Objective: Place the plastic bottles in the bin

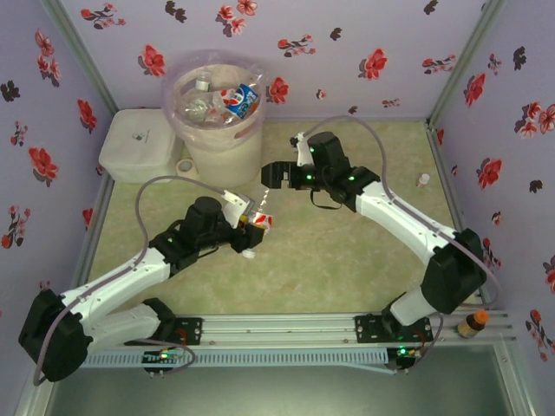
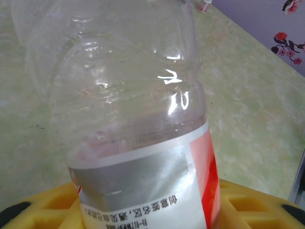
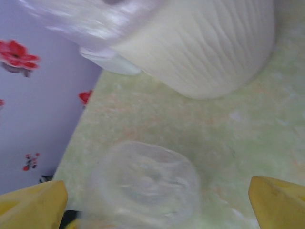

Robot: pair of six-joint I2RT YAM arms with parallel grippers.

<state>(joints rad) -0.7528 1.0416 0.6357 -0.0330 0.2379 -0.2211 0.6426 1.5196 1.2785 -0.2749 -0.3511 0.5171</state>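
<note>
Holding a red-labelled bottle [image 2: 133, 119] clamped in our left gripper [image 1: 251, 224], long axis running straight out from the grip, we list the bin [image 1: 221, 152] near, beyond it and slightly left.

I've got one clear bottle [image 2: 138, 143] with a red-and-white label clamped in my left hand [image 1: 256, 224], near mid-surface. The cream, pink-lined bin [image 1: 217, 147] stands upright at the far left, with several bottles [image 1: 227, 100] heaped inside.
</note>
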